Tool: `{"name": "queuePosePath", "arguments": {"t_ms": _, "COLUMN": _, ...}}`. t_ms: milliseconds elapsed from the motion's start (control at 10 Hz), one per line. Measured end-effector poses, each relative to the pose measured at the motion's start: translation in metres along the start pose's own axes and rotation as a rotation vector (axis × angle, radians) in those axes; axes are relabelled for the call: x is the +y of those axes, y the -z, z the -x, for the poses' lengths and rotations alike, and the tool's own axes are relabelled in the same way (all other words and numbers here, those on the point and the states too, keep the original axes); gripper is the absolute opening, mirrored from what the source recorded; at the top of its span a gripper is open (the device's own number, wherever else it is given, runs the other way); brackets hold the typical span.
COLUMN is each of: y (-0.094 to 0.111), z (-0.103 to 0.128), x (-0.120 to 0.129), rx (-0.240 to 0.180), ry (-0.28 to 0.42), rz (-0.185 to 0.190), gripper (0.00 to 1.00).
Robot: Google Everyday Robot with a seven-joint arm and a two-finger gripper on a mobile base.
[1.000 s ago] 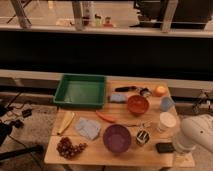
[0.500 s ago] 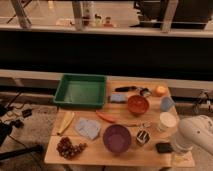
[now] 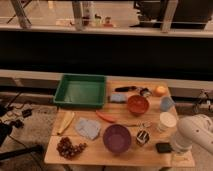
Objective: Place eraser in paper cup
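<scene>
Wooden table [image 3: 94, 153] in a dim room, with a dark wall running behind it, is hosting a job that is barely getting under way. The eraser [image 3: 163, 147] is lying flat on the wood just in front of the paper cup [image 3: 167, 120], toward the table's near edge. The paper cup is standing upright and, as far as I am able to see, holding nothing. I am hanging my gripper [image 3: 176, 149] low at the end of my white arm [image 3: 196, 134], also in front of the paper cup and just beside the eraser. Whether it is gaping wide, narrowing or already pinching the slab I cannot tell, and I am not claiming contact. By my reading, pickup, lift and drop into the paper cup are all still waiting. Compared with a second ago, the eraser and paper cup are sitting where they were, while my arm is looking almost unmoved, at most settling slightly.
</scene>
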Motion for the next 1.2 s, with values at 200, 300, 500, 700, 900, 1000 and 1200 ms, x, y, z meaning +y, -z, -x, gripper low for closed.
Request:
{"name": "queuePosePath", "arguments": {"t_ms": 200, "y": -0.001, "z": 0.0, "x": 0.001, "rx": -0.003, "ry": 0.002, "rz": 0.011, "gripper": 0.42}}
{"name": "queuePosePath", "arguments": {"t_ms": 300, "y": -0.002, "z": -0.001, "x": 0.002, "rx": -0.003, "ry": 0.001, "rz": 0.015, "gripper": 0.3}}
{"name": "queuePosePath", "arguments": {"t_ms": 500, "y": -0.004, "z": -0.001, "x": 0.002, "rx": -0.005, "ry": 0.0, "rz": 0.02, "gripper": 0.18}}
{"name": "queuePosePath", "arguments": {"t_ms": 700, "y": -0.003, "z": -0.001, "x": 0.003, "rx": -0.012, "ry": -0.003, "rz": 0.019, "gripper": 0.18}}
{"name": "queuePosePath", "arguments": {"t_ms": 900, "y": 0.012, "z": 0.002, "x": 0.004, "rx": -0.02, "ry": -0.003, "rz": 0.002, "gripper": 0.18}}
{"name": "queuePosePath", "arguments": {"t_ms": 1000, "y": 0.028, "z": 0.008, "x": 0.003, "rx": -0.024, "ry": 0.003, "rz": -0.012, "gripper": 0.18}}
{"name": "queuePosePath", "arguments": {"t_ms": 1200, "y": 0.053, "z": 0.017, "x": 0.003, "rx": -0.029, "ry": 0.016, "rz": -0.036, "gripper": 0.18}}
